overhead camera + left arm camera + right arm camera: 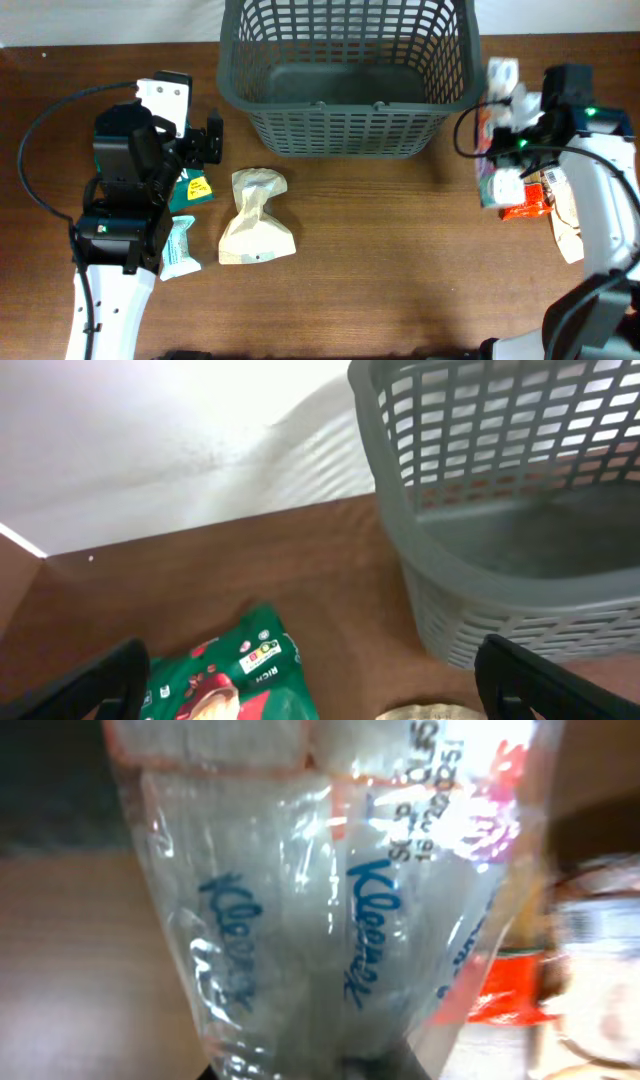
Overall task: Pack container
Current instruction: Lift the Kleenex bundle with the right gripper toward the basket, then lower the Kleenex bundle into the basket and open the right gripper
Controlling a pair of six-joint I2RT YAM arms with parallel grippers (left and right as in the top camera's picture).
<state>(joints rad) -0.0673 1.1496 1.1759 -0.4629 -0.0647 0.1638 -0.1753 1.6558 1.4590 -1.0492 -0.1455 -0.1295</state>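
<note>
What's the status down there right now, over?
Left gripper open over green packet. Right gripper shut on Kleenex pack, beside basket. Basket empty. Nothing seen blocking its rim.

Overhead: I look straight down on the whole tabletop [380, 250], with the container [345, 85] at 12 o'clock.
Left wrist: well above the wood, facing the container's corner at 2 o'clock, which overhead also shows.
Right wrist: pressed close against a tissue pack [330, 920] that fills my view.
</note>
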